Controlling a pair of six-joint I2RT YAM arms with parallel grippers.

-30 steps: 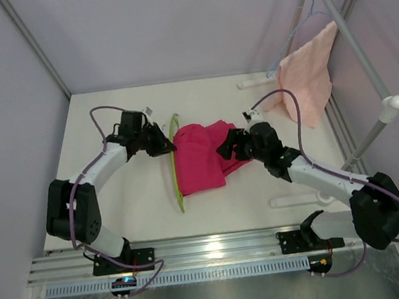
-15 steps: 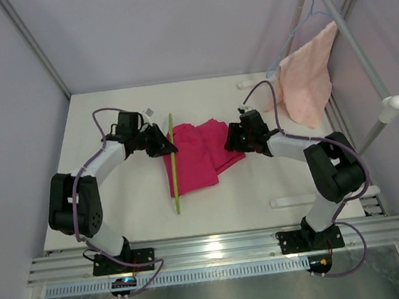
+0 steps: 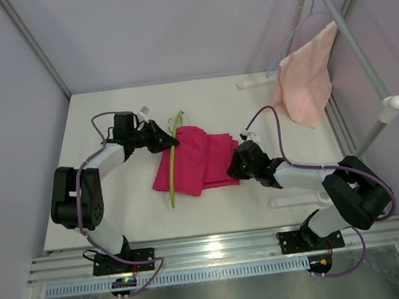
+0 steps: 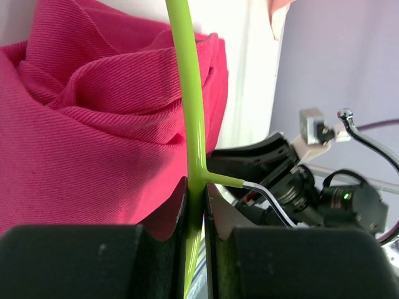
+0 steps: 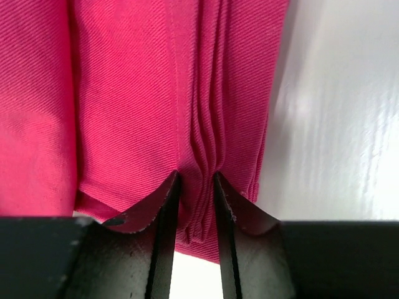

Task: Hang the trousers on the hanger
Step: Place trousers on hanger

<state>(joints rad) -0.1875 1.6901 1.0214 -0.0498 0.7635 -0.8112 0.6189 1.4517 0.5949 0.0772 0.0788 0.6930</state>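
Note:
The magenta trousers [image 3: 199, 162] lie folded on the white table, in the middle. The lime-green hanger [image 3: 173, 159] stands across their left part, tilted. My left gripper [image 3: 164, 140] is shut on the hanger [image 4: 194, 124] at the neck, where the silver metal hook [image 4: 274, 199] branches off. The trousers [image 4: 93, 137] bulge to the left of the bar in the left wrist view. My right gripper [image 3: 238, 165] is closing on a bunched fold at the trousers' right edge [image 5: 196, 187], low on the table.
A pale salmon towel [image 3: 306, 81] and a light-blue wire hanger [image 3: 294, 32] hang on a white rail [image 3: 356, 40] at the back right. The rail's white feet [image 3: 294, 200] lie on the table by my right arm. Walls close in left and back.
My right gripper has moved toward the near edge, dragging the trousers' right end with it. My left gripper has tilted the hanger, and the trousers now spread further left under the bar.

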